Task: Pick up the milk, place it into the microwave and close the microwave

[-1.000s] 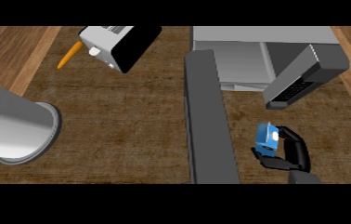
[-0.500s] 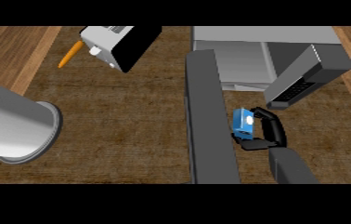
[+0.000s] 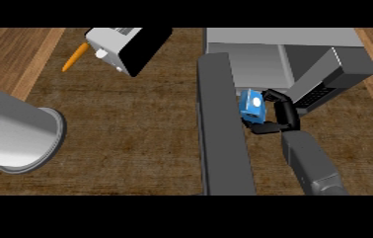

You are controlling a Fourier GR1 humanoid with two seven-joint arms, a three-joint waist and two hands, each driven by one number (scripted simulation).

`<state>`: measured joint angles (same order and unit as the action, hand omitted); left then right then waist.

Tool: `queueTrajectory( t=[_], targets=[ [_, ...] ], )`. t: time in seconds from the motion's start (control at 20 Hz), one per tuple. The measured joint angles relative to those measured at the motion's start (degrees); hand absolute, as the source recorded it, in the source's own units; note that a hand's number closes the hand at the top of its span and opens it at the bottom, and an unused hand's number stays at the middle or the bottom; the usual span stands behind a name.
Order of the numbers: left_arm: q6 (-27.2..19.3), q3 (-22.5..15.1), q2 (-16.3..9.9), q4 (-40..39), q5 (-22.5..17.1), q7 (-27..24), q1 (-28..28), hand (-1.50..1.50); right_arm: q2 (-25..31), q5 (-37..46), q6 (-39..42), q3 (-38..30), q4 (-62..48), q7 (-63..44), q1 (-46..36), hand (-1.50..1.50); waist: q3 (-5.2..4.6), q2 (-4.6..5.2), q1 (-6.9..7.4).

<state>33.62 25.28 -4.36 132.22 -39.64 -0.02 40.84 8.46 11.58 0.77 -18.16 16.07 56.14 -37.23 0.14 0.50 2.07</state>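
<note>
One hand shows, the right hand, coming up from the lower edge on its grey forearm, and its black fingers are curled round the milk, a small blue carton with a white spot on its face. The thumb sits under the carton and the fingers wrap over its top and far side, so the milk is held off the brown desk. Just left of the fingers, almost touching the carton, stands the long dark microwave door, swung wide open. Above the fingers lies the open grey inside of the microwave, and the milk is just in front of that opening. To the right of the fingers is a dark grey box. Well away to the left of the fingers are a white and black toaster, an orange carrot beside it, and a big grey pot.
</note>
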Motion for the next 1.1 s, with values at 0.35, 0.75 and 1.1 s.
queueTrajectory(
  t=[0.35, 0.75, 1.1],
  targets=[
    [0.2, -0.4, -0.3, -0.2, -0.6, 0.7, -2.2, -1.50, 3.9, 0.5, -1.4, -1.0, -4.2, -3.9, -7.9, 1.50, 0.05, 0.57, 1.16],
    [-0.1, -0.4, -1.9, -0.4, -1.5, 1.4, -5.3, -1.50, 6.8, 1.6, -4.1, -1.0, -7.2, -9.4, -14.8, 1.50, 0.12, 1.41, 2.88],
    [-0.1, -0.6, -2.7, -0.9, -2.1, 1.5, -7.7, -1.50, 9.0, 3.9, -13.0, 0.0, -8.1, -12.8, -18.4, 1.50, 0.17, 2.42, 4.52]
  ],
)
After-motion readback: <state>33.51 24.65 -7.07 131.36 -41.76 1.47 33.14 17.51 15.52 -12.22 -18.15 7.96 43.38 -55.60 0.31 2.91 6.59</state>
